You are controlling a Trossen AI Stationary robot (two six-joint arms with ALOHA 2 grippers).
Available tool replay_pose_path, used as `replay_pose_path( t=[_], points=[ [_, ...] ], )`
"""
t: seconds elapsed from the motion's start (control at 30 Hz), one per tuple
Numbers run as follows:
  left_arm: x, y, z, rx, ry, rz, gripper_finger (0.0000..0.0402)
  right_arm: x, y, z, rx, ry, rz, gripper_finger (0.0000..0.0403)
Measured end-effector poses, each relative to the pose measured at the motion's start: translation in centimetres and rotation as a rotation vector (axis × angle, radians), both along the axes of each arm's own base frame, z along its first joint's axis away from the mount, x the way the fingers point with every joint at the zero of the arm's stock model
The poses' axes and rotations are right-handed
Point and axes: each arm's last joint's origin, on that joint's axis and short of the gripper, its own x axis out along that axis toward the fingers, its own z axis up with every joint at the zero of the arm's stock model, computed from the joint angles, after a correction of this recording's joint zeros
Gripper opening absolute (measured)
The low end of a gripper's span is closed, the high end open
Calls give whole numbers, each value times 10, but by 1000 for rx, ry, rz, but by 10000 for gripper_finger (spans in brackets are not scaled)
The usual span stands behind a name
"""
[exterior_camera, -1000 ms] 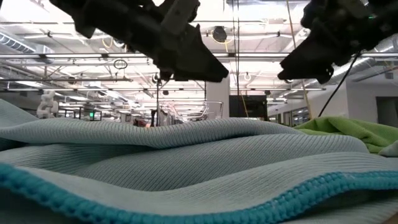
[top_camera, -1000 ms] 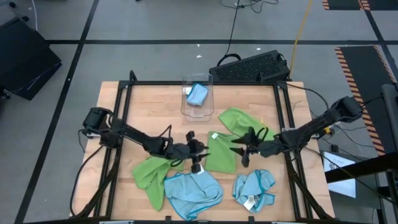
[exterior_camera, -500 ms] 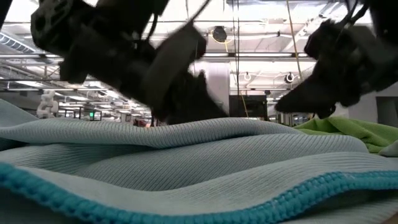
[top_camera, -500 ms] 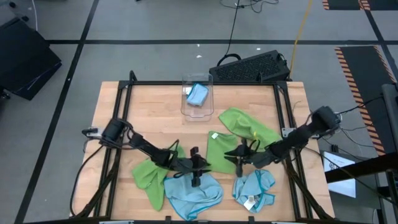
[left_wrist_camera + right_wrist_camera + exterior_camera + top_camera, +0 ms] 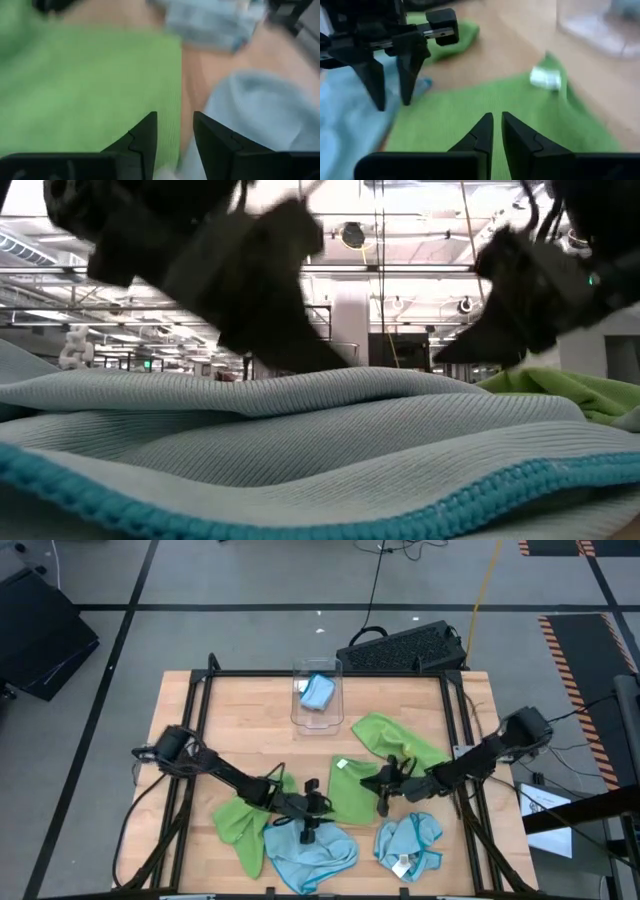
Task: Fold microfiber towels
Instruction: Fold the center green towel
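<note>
Two grippers flank the flat lime green towel: left gripper, fingers narrowly parted, empty, at its near-left corner; right gripper, fingers almost closed, nothing visibly held, at its right edge.

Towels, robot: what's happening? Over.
Left gripper open, empty, at blue towel edge. Right gripper nearly shut over green towel. Nothing blocking.
</note>
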Motion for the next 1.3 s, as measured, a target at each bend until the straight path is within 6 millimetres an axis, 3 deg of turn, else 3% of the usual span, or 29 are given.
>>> replay_pose_path(
  t=[0.17,0.3,0.47,0.63,0.83,1.07,1.3],
  points=[
    [5,4,30,54,-184,-3,129,0,-9,19,-98,-47,-2,28],
    [13,10,34,56,-308,-3,129,5,-20,11,-93,-10,-33,28],
    [21,21,1,14,-248,17,129,8,-27,-16,-43,103,-47,28],
    [22,30,-46,-59,-78,5,129,8,-36,-41,-56,212,-102,28],
    [21,31,-58,-92,20,-28,129,10,-44,-45,-45,219,-147,28],
    [19,28,-44,-84,-10,-71,129,11,-47,-20,-74,139,-124,28],
    [17,25,-4,-44,-100,-108,129,8,-29,11,-14,8,49,28]
  ],
)
